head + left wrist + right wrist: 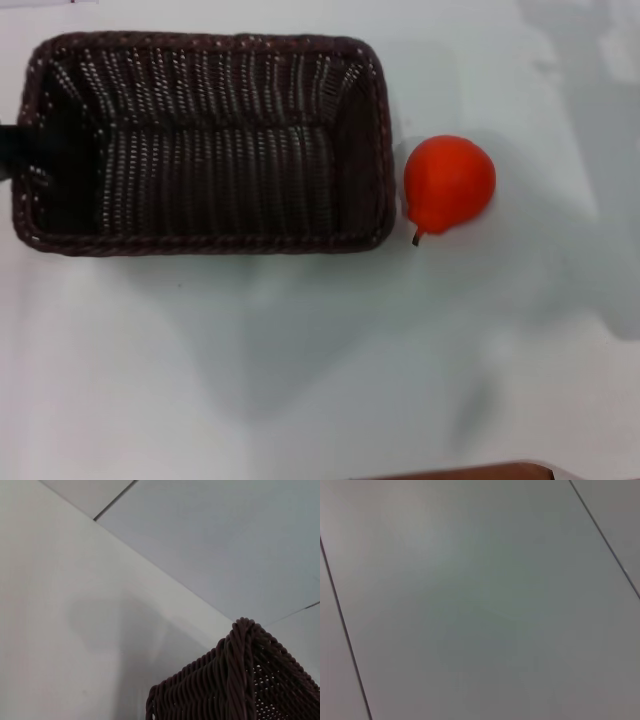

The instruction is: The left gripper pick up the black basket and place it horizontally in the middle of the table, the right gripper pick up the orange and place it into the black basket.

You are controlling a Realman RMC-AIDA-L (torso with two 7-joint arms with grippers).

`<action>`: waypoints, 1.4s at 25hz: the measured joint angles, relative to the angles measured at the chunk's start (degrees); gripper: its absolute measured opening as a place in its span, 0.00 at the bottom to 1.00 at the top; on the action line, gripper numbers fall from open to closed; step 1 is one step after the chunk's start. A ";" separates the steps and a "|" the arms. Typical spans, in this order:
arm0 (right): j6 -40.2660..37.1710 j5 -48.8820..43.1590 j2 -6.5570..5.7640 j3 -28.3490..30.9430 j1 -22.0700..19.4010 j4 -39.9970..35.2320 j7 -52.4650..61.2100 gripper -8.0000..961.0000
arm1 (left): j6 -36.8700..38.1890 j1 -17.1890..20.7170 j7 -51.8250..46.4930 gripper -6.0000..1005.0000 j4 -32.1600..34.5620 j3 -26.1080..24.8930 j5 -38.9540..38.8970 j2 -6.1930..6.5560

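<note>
Head view, left gripper (10,150): dark bar at basket's left short wall; grip state cannot be told.
Basket (200,145): lengthwise on table (300,350), long side across.
Orange (449,184): outside, just beside the basket end farthest from gripper.
Right gripper: out of view.

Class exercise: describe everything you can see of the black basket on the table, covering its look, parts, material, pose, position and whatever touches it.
The black basket is a large rectangular container of dark brown-black woven wicker, with a braided rim and sloping sides. It sits upright on the white table, long side running left to right, and nothing lies inside it. A dark bar, apparently the left end effector, reaches over its left rim. The orange lies just off its right end, apart from it. The left wrist view shows one braided corner close up.
</note>
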 joint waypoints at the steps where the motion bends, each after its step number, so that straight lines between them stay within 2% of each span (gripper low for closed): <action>1: -0.01 0.00 0.00 0.00 0.02 0.05 0.00 0.98 | 0.66 0.21 -0.08 0.18 0.18 1.32 -0.23 -0.06; 9: -0.04 0.00 0.01 0.00 0.06 0.39 0.00 0.98 | 4.12 2.04 -0.28 0.19 1.18 7.24 -3.75 -0.04; 16: -0.13 0.00 0.02 0.08 -0.07 0.40 0.00 0.98 | 4.30 2.23 -0.95 0.20 3.01 9.28 -4.36 0.08; 22: -0.13 0.00 0.01 0.09 -0.07 0.12 0.00 0.98 | 3.99 2.26 -0.79 0.41 4.34 10.17 -4.57 0.12; 25: -0.13 0.00 0.02 0.08 -0.06 0.06 0.00 0.98 | 3.62 2.43 -0.42 0.45 4.37 10.36 -5.01 0.28; 31: -0.12 -0.27 0.07 -0.34 -0.03 -0.03 0.03 0.98 | 2.01 2.53 4.54 0.52 3.88 7.27 -6.05 0.88; 35: -0.06 -0.89 -0.15 -0.88 -0.21 0.99 3.88 0.98 | -1.57 2.00 13.34 0.53 3.08 0.46 -8.37 0.91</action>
